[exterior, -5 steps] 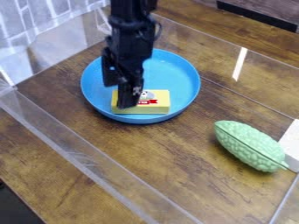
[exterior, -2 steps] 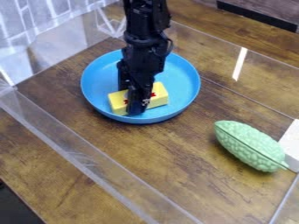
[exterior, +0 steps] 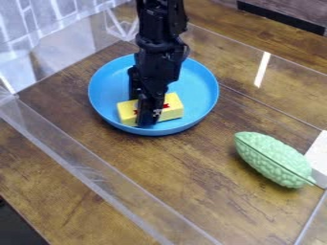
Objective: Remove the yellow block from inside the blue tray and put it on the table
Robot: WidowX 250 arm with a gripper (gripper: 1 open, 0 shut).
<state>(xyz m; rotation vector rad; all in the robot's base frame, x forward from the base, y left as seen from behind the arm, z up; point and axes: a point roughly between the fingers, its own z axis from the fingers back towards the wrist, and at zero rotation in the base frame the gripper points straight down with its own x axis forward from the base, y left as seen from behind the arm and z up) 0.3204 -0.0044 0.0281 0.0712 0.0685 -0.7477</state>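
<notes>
"So, what does your camera view give you?"

"I have my gripper (exterior: 147,103) down inside the blue tray (exterior: 201,88), coming in from twelve o'clock. The yellow block (exterior: 170,109) is in that tray too, toward its six o'clock side, lying flat on the bottom."

"How are your fingers standing?"

"I see them on either side of the block's middle, one across its near face and one behind. They look closed onto it, so I'd call it a pinch on the block."

"Is it off the tray floor?"

"I can't tell a lift from here; it looks down in the dish, below the rim. It sits a bit slanted, the right end pointing toward two o'clock. I can make out some red on its top, partly covered by my fingers."

"And around the tray?"

"The tray rests on the brown wooden table (exterior: 153,182), toward twelve o'clock in my view. At four o'clock from it, well apart, lies a green oval thing (exterior: 273,160). A clear wall (exterior: 96,167) runs along the left side, slanting from ten o'clock down to five."
</notes>
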